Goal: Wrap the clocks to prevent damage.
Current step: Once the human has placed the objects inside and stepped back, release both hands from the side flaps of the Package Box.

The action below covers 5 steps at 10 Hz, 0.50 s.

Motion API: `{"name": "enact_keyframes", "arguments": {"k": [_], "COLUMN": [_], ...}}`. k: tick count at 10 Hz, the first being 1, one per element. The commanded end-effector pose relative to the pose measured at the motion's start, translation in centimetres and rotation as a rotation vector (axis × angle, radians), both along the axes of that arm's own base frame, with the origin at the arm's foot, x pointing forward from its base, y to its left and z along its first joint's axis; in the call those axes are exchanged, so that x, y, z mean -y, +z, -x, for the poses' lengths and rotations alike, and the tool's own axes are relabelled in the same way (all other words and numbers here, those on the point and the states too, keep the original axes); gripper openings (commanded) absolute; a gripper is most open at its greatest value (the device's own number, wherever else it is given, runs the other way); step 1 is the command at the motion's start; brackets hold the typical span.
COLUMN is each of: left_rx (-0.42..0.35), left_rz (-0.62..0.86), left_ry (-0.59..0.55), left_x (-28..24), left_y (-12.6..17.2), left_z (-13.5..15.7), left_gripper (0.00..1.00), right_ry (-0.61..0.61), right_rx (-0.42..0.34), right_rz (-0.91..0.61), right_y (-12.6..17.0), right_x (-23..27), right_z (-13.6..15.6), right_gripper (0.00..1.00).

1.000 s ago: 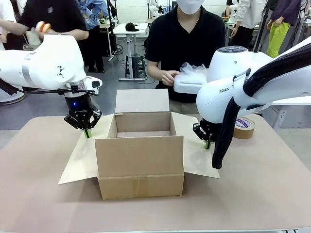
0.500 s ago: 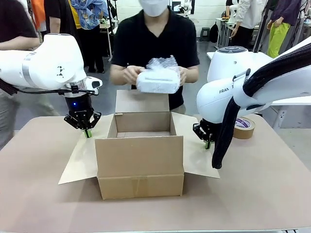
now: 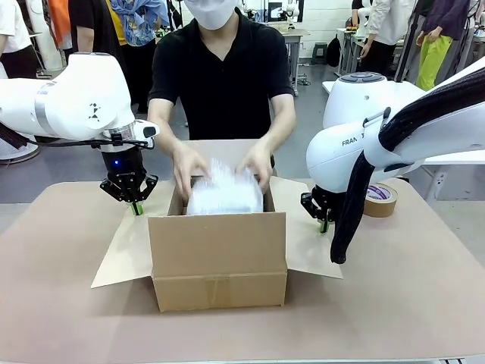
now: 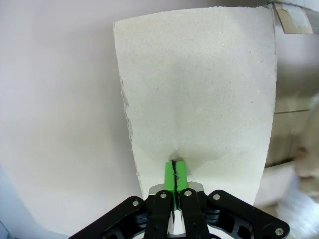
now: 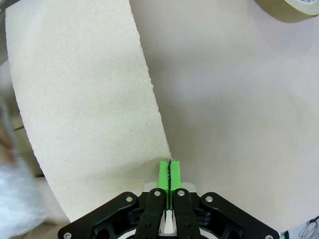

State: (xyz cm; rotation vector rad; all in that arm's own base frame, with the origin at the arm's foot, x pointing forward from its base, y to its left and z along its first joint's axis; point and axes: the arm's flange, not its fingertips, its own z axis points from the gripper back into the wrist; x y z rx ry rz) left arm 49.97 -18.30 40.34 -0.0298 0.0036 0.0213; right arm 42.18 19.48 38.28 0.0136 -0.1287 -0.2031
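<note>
Front view has the person's hands (image 3: pixel 187 163) holding the white bubble-wrapped bundle (image 3: pixel 225 196) in the mouth of the open brown cardboard box (image 3: pixel 218 250) on the desk (image 3: pixel 394 303). Our left fingers (image 4: pixel 168 177) and right fingers (image 5: pixel 163 174), both closed and empty, press the 2 side flaps (image 3: pixel 129 254) flat. We judge steady, even pressure best, so neither flap springs up against the bundle.
</note>
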Motion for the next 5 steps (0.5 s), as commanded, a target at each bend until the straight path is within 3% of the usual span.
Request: {"name": "enact_keyframes", "arguments": {"k": [1, 5], "left_rx": [0.000, 0.000], "left_rz": [-0.006, -0.006], "left_ry": [0.003, 0.003], "left_x": [-0.04, -0.04], "left_y": [-0.08, -0.08], "left_z": [0.04, 0.04], "left_gripper": [0.00, 0.00], "right_ry": [0.000, 0.000], "right_rx": [-0.001, -0.001], "right_rz": [0.004, 0.004], "right_y": [-0.16, -0.16], "right_x": [-0.11, -0.11], "right_z": [0.08, 0.08], "right_gripper": [0.01, 0.01]}}
